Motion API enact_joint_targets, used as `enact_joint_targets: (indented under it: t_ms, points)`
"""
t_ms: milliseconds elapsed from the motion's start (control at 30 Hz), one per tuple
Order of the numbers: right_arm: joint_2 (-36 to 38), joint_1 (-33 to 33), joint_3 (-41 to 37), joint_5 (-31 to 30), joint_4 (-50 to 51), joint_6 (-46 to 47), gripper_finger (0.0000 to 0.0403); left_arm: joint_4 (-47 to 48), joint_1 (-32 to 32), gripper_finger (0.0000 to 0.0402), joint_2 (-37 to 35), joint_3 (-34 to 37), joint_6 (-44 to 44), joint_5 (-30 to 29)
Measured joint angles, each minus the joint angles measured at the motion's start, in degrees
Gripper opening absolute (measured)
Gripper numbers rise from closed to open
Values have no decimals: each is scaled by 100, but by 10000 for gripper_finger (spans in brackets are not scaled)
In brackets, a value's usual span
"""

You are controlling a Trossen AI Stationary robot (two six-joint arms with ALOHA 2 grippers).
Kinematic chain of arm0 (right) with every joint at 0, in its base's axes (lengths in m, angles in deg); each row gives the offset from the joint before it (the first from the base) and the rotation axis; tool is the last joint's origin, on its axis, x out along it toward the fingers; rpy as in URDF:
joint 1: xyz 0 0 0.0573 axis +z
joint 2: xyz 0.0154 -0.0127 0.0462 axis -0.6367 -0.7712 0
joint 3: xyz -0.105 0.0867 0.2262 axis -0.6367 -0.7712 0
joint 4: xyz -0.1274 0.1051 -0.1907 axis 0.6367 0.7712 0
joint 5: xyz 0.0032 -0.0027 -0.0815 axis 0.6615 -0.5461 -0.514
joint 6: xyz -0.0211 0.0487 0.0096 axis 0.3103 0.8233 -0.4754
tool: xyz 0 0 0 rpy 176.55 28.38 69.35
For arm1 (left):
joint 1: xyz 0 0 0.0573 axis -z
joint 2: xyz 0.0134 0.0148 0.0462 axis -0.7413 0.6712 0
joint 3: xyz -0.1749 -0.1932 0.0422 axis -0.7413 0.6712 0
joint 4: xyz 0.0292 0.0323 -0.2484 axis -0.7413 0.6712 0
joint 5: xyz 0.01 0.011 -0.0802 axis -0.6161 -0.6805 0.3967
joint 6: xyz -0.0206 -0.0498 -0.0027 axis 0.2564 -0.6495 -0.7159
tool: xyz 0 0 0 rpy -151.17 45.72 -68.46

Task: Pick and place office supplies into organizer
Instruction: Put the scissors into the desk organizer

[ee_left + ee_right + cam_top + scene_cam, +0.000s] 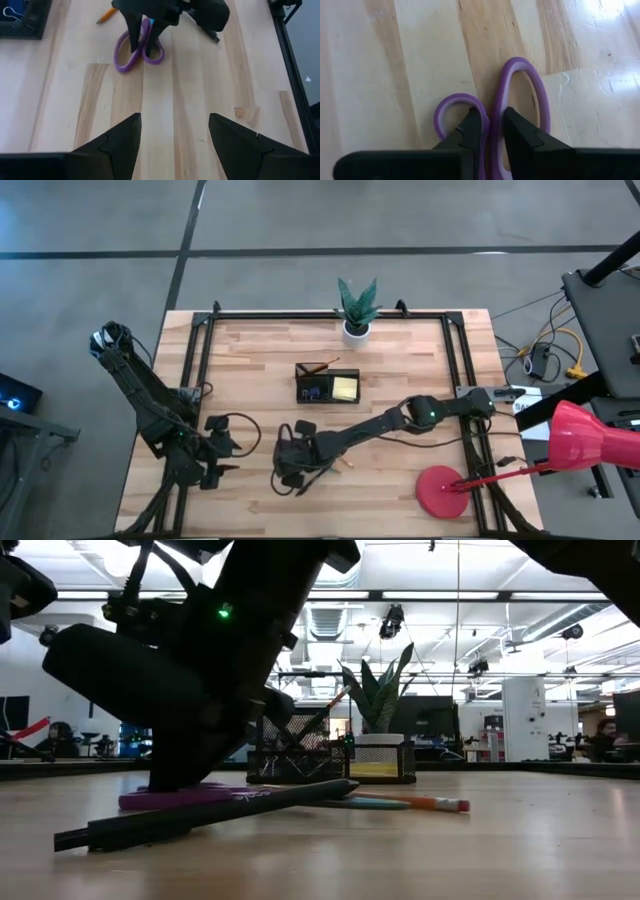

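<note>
Already in organizer (327, 384): you have the pad (345, 388).
Right gripper (490, 131): clamped on scissors (520, 95), near organizer.
Left: empty.

This is a robotics lab set up in a large open office hall. A pale butcher-block wooden table (400, 370) framed by black metal rails (468, 380) stands on a grey concrete floor (300, 220). Beyond the right gripper (492, 131), the low view shows ceiling strip lights (430, 595), dark computer monitors (425, 715) and a seated person (604, 738).
</note>
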Motion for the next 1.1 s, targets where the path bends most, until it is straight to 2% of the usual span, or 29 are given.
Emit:
enact_joint_targets:
  t_ms: [100, 167, 300, 433, 533, 633, 700, 800, 867, 1000, 1100]
  points:
    - [107, 48, 114, -366, 72, 68, 47, 20, 0, 218, -3, -16, 0, -24]
    - [202, 70, 125, -959, 190, 173, 47, 23, 0, 218, -41, -33, 0, -135]
    - [559, 72, 158, -2652, 348, 577, 47, 36, 0, 218, -225, -46, 4, -358]
    - [1531, 91, 158, -4436, 858, 852, 47, 147, 0, 218, -542, -46, 6, -791]
    - [2223, -9, 162, -5788, 1154, 1047, 46, 191, 0, 218, -805, -33, 191, -1370]
    - [2564, -229, 56, -6636, 1538, 1641, 12, 202, -2, 218, -985, -20, 624, -1910]
    - [2645, -394, -35, -6896, 1832, 2266, 4, 209, -5, 218, -1066, -17, 939, -2206]
    - [2851, -680, -127, -6982, 2136, 3021, 3, 269, -13, 218, -1130, -9, 1222, -2413]
    - [2892, -839, -209, -6914, 2131, 3174, 3, 314, -46, 218, -1147, 2, 1238, -2439]
    - [2706, -834, -398, -6385, 2125, 3360, 5, 320, -87, 218, -1147, 12, 1213, -2455]
    - [2779, -727, -480, -6376, 2110, 3238, 6, 320, -112, 218, -1147, 18, 1227, -2460]
